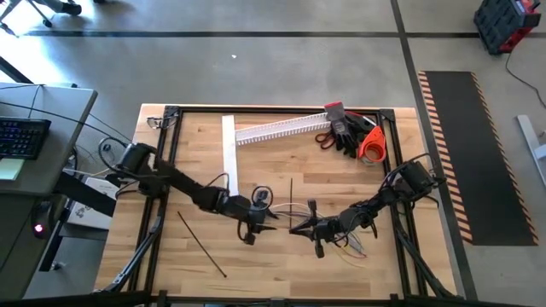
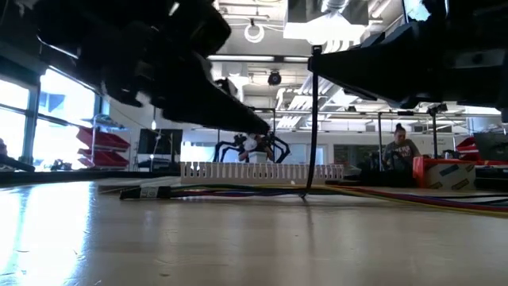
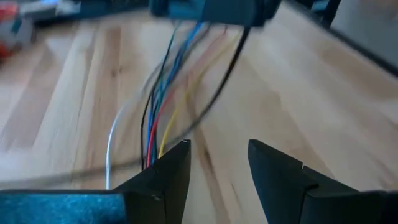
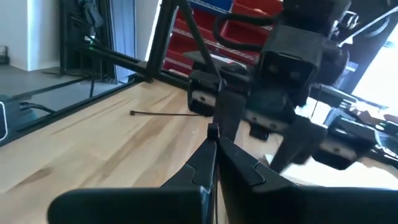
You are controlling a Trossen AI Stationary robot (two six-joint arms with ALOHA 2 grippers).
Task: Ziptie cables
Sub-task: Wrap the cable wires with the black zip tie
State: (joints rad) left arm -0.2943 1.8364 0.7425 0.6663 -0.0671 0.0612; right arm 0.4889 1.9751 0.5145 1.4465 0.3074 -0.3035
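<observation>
On the light wooden table [image 1: 196,166], left part, a thin straight black plastic ziptie [image 1: 201,245] lies diagonally, apart from both arms. Left gripper [image 1: 260,223] sits near table centre, low over the wood; in the left wrist view its two dark fingers [image 3: 163,177] stand apart with a clear gap, nothing between them, open about halfway. Just past those fingers runs the loose bundle of thin cables [image 3: 160,106], blue, red, yellow, black and grey strands, lying on the wood and leading to the other arm's gripper further off. In the high view the cables [image 1: 281,211] lie between the two grippers, more loops trailing by the right one.

Right gripper [image 1: 300,227] faces the left one, near it, just right of centre. Right wrist view: its fingers [image 4: 202,163] are pressed together on a second thin black ziptie [image 4: 213,130], which hangs down from the tips. Low view shows this ziptie [image 2: 314,119] standing vertical, its lower end down at the cables on the table.

Far side of table: a flat white strip [image 1: 229,143] and a white slotted plastic channel [image 1: 281,130] meet in an angle; right of them, red-handled scissors [image 1: 325,138], black gloves [image 1: 347,130] and an orange tool [image 1: 371,145]. In the low view a person [image 2: 399,151] sits in the room beyond.
</observation>
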